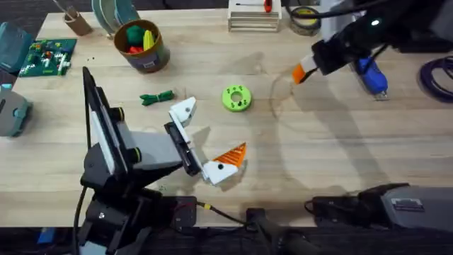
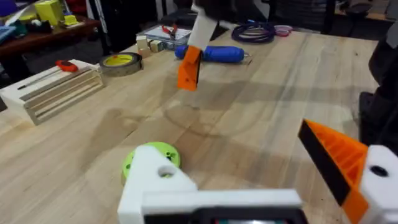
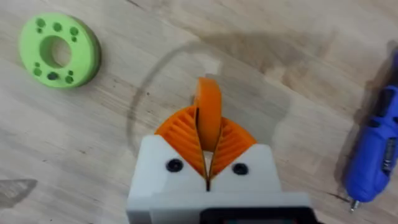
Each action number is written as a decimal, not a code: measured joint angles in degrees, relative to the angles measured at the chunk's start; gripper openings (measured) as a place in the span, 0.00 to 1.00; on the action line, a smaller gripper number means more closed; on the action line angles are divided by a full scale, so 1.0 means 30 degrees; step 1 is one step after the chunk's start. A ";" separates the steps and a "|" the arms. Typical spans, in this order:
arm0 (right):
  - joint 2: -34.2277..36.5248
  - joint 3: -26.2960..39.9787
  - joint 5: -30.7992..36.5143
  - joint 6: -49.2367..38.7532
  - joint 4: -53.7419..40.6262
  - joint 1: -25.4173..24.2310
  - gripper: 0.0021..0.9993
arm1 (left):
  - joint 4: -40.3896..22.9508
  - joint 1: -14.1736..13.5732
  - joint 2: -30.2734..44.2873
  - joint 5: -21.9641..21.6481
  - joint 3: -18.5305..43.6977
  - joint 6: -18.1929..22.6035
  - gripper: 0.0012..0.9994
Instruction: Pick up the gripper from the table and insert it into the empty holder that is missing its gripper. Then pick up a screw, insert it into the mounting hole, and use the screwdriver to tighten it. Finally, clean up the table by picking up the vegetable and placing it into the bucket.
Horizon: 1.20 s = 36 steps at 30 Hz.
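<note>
The right end effector (image 3: 208, 134), raised above the light wooden bench (image 1: 340, 142), pinches the small loose orange ribbed plastic wedge (image 3: 208, 112) between its orange pads, near the blue cylindrical electric screwdriver (image 1: 371, 76) lying on the bench. The left end effector (image 1: 205, 142) is spread wide: one white angular finger block (image 1: 182, 110) bare of any wedge, the other tipped with orange. The lime-green round disc with holes (image 1: 236, 98) sits just beyond it. The thin dark-green leafy toy vegetable (image 1: 157, 98) lies near the short tan-brown bucket (image 1: 144, 47).
</note>
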 joint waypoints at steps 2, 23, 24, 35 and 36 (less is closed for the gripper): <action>-0.0850 0.0022 0.0000 0.0000 -0.0022 0.0000 0.01 | 0.0000 -0.0006 0.0001 0.0001 0.0000 0.0005 0.99; -1.3487 -0.1524 -0.0322 0.2716 -0.3394 0.0000 0.01 | 0.0000 0.0000 -0.0004 0.0000 0.0000 0.0005 0.99; -1.4274 -0.2238 -0.0629 0.3093 -0.2996 0.0000 0.01 | 0.0000 0.0000 -0.0005 0.0003 0.0000 0.0002 0.99; -1.9494 -0.9594 -0.8029 0.9214 0.3725 0.0000 0.01 | 0.0000 0.0000 0.0000 0.0000 0.0000 0.0000 0.99; -1.9367 -1.0174 -0.9071 0.9848 0.4362 0.0000 0.01 | 0.0000 0.0000 -0.0005 0.0007 0.0000 0.0005 0.99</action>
